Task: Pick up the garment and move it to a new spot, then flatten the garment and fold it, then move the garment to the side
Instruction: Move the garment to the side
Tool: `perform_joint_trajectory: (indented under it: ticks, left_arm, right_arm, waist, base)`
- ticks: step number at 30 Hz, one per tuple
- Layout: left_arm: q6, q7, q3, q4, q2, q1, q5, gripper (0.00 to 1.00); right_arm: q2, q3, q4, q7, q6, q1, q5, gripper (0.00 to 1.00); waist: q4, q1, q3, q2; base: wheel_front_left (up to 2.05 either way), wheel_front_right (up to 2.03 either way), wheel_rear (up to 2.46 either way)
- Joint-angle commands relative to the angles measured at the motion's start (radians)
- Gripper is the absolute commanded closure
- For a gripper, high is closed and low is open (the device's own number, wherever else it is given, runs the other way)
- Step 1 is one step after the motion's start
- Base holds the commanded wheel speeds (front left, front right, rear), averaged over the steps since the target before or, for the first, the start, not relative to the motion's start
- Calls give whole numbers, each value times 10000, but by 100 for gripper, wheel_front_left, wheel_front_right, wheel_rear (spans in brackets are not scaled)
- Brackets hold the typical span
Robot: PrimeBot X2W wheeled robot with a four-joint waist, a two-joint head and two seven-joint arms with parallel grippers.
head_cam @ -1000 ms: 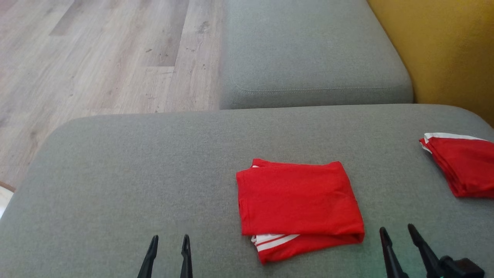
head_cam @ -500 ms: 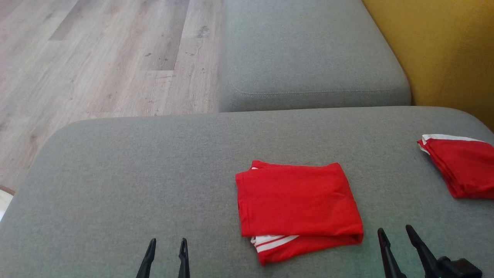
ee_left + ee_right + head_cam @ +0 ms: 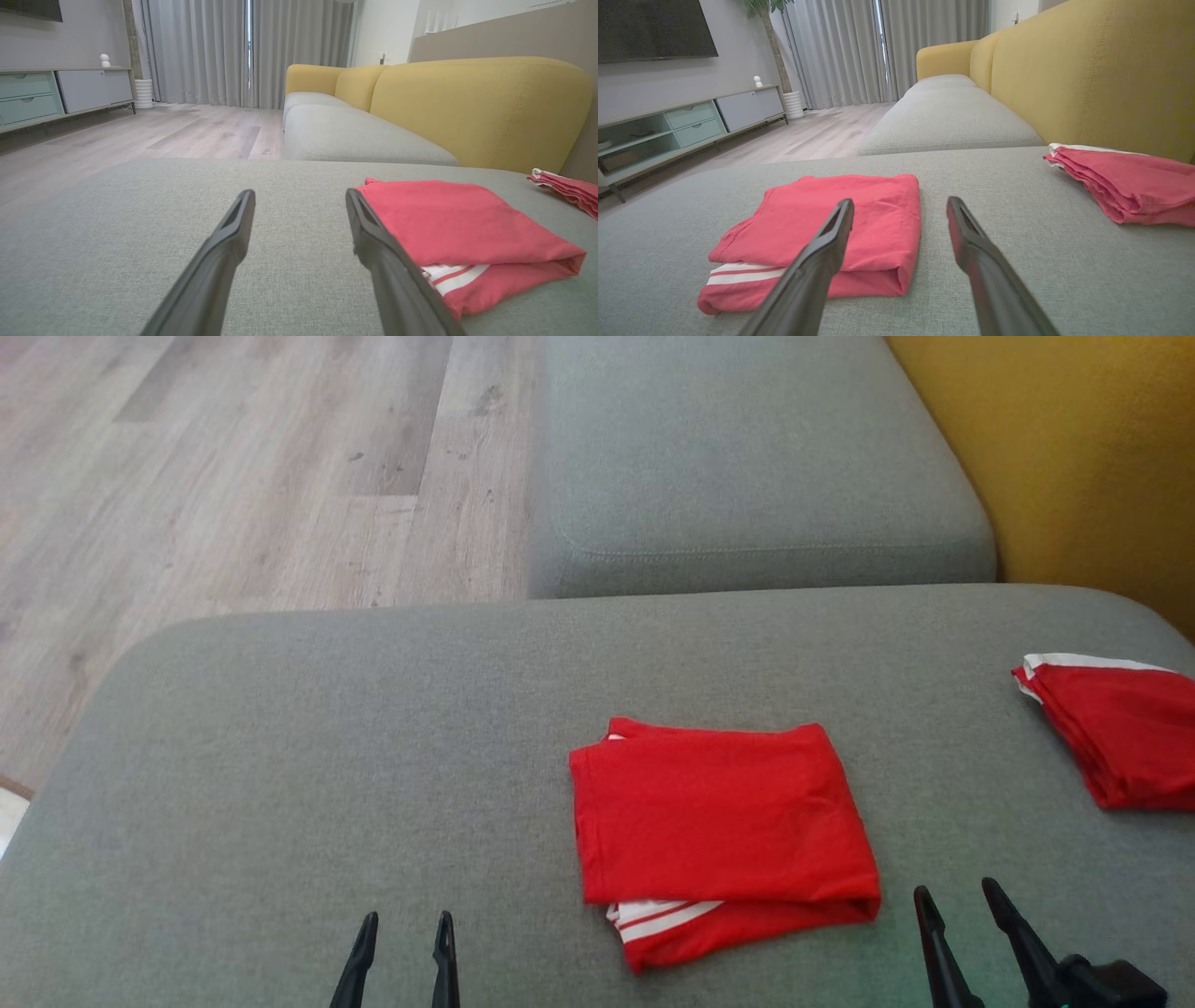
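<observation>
No legible text, label, brand mark, number or sign is found on any surface in the views inspected.

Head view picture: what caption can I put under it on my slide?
Folded red garment on a grey cushion, between the open left hand and open right hand.

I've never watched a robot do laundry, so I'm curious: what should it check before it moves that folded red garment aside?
1. Red garment folded flat on the grey cushion: ok.
2. Left hand open, holding nothing: ok.
3. Right hand open, holding nothing: ok.
4. Bare cushion between it and the second red garment at the right: ok.
5. Folded layers will stay together when lifted: cannot tell.
</observation>
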Motion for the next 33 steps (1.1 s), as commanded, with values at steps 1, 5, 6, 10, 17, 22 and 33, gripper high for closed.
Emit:
perform_joint_trajectory:
  ticks: [1,5,6,10,17,22,33]
  left_arm:
    - [18,-95,273,-347,-96,-425,56,0]
    - [73,-95,197,-421,-97,-485,-10,0]
    - [87,-95,163,-429,-97,-501,-23,0]
    - [156,-95,-5,-473,-97,-672,-77,0]
    - [281,-95,-285,-488,-98,-1067,-155,0]
    - [403,-95,-495,-556,-98,-1571,-228,0]
    - [573,-95,-870,-501,-98,-2358,-405,0]
  right_arm:
    - [-210,159,-340,-137,-7,-437,-19,0]
    - [-338,427,-108,-137,-7,-661,255,0]
    - [-410,571,-20,-137,-7,-778,353,0]
    - [-780,1123,487,-106,-7,-1462,810,0]
    - [-1167,1541,1106,1045,-7,-2751,2092,0]
    - [-1372,1389,1535,2592,-7,-3782,2898,0]
    - [-1422,1335,2114,4076,-7,-4571,4327,100]
  waist:
    - [36,0,103,0]
    - [70,0,404,0]
    - [79,0,513,0]
    - [153,0,1076,0]
    - [325,0,1948,0]
    - [452,0,2712,0]
    - [544,0,3421,0]
  base:
    - [0,0,0]
    - [0,0,0]
    - [0,0,0]
    - [0,0,0]
    - [0,0,0]
    - [0,0,0]
    - [0,0,0]
